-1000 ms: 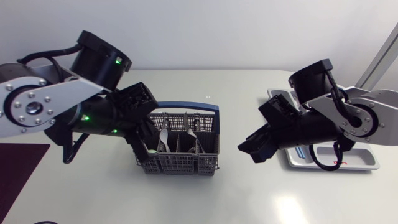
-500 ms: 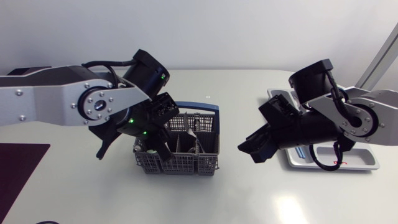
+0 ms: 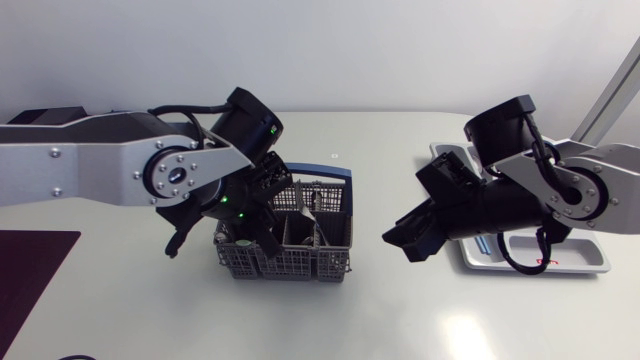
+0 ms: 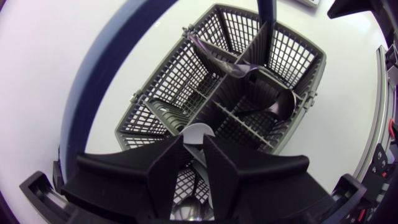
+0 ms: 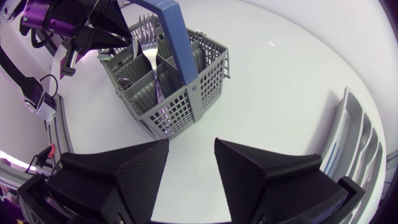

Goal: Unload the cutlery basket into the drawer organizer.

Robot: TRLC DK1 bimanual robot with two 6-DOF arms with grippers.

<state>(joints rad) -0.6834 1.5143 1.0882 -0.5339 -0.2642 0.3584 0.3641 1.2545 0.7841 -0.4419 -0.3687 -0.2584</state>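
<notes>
Black and blunt, the left gripper (image 4: 194, 148) is just above an end compartment of the cutlery basket (image 4: 289, 59), drawn in narrow about the upstanding spoon (image 4: 198, 129); whether it already pinches the metal I cannot tell. It comes from above at a slant, though the cells are tight and the blue handle (image 4: 93, 99) arches alongside, leaving little room. Further in, a fork (image 5: 149, 53) stands in a middle cell, not yet unloaded. Beyond the basket, the right gripper (image 3: 405, 240) hangs half open and empty over the bare desk (image 3: 400, 320), probably held clear of its partner. Farthest off lies the drawer organizer (image 3: 590, 263), partly hidden under the right arm, so the spoon must cross the desk to reach it.
</notes>
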